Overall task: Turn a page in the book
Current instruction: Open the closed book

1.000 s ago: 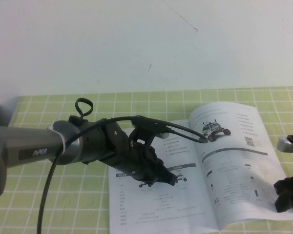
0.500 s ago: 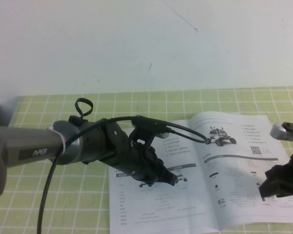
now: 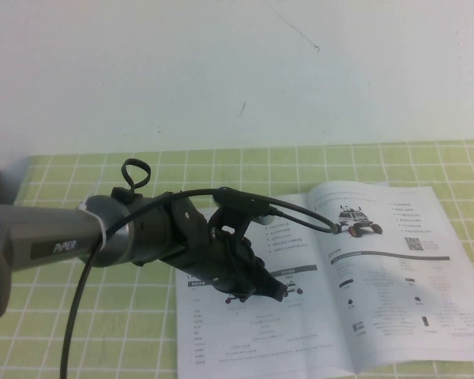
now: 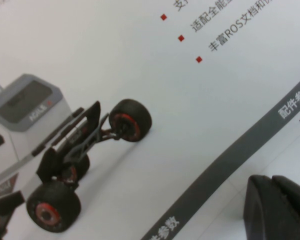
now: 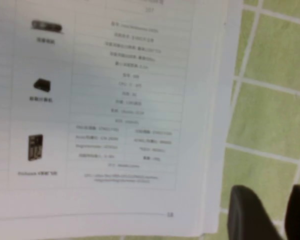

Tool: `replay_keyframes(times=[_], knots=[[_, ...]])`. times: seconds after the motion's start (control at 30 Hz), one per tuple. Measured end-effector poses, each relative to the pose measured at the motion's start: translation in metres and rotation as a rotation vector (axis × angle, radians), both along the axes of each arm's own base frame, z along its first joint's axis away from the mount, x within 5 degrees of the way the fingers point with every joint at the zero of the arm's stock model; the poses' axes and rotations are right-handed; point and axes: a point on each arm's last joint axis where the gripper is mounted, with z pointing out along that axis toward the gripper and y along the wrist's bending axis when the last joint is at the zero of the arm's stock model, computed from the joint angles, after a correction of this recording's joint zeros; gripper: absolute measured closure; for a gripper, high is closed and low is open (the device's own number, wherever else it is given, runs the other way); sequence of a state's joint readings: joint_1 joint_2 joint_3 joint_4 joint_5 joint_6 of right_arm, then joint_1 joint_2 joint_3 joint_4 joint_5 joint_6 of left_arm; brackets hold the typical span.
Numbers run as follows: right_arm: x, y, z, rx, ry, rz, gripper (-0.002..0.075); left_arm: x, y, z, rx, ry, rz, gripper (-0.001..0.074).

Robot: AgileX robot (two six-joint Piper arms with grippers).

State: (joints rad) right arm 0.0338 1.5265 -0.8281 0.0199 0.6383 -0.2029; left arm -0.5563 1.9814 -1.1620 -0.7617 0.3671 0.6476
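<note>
The book [image 3: 379,292] lies open and flat on the green checked cloth, showing rover photos and grey tables. My left gripper [image 3: 278,294] rests low over the left page near the spine; in the left wrist view its fingers [image 4: 270,205] are pressed together, shut, right against the page [image 4: 190,110]. My right gripper [image 5: 275,215] is out of the high view. In the right wrist view it hovers over bare cloth just beyond the outer corner of the right page [image 5: 115,115], with a gap between its fingers and nothing in it.
The green checked cloth [image 3: 103,332] covers the table up to a white wall [image 3: 237,71] behind. The left arm and its black cable [image 3: 75,316] stretch across the left half, above the book's left page.
My right gripper pulled off to the right, out of the high view, and its fingers narrowed. The right page, raised before, now lies flat. The left arm has not moved.
</note>
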Motion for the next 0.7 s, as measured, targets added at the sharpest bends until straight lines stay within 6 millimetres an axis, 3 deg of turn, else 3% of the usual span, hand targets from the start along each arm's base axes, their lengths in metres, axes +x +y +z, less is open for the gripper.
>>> replay_keyframes(times=[0.07, 0.2, 0.3, 0.43, 0.7], knots=[[0.004, 0.002, -0.009, 0.029, 0.023, -0.031, 0.0522, 0.0, 0.0, 0.0, 0.0, 0.0, 0.0, 0.0738], [0.008, 0.008, -0.031, 0.106, 0.104, -0.097, 0.0329, 0.0, 0.0, 0.0, 0.0, 0.0, 0.0, 0.0738], [0.011, 0.011, -0.047, 0.137, 0.152, -0.131, 0.0227, 0.0, 0.0, 0.0, 0.0, -0.001, -0.001, 0.0738], [0.017, 0.015, -0.057, 0.189, 0.142, -0.149, 0.0206, 0.0, 0.0, 0.0, 0.001, -0.002, -0.003, 0.0738], [0.021, 0.018, -0.063, 0.223, 0.138, -0.1, 0.0234, 0.0, 0.0, 0.0, 0.002, -0.004, -0.006, 0.0738]])
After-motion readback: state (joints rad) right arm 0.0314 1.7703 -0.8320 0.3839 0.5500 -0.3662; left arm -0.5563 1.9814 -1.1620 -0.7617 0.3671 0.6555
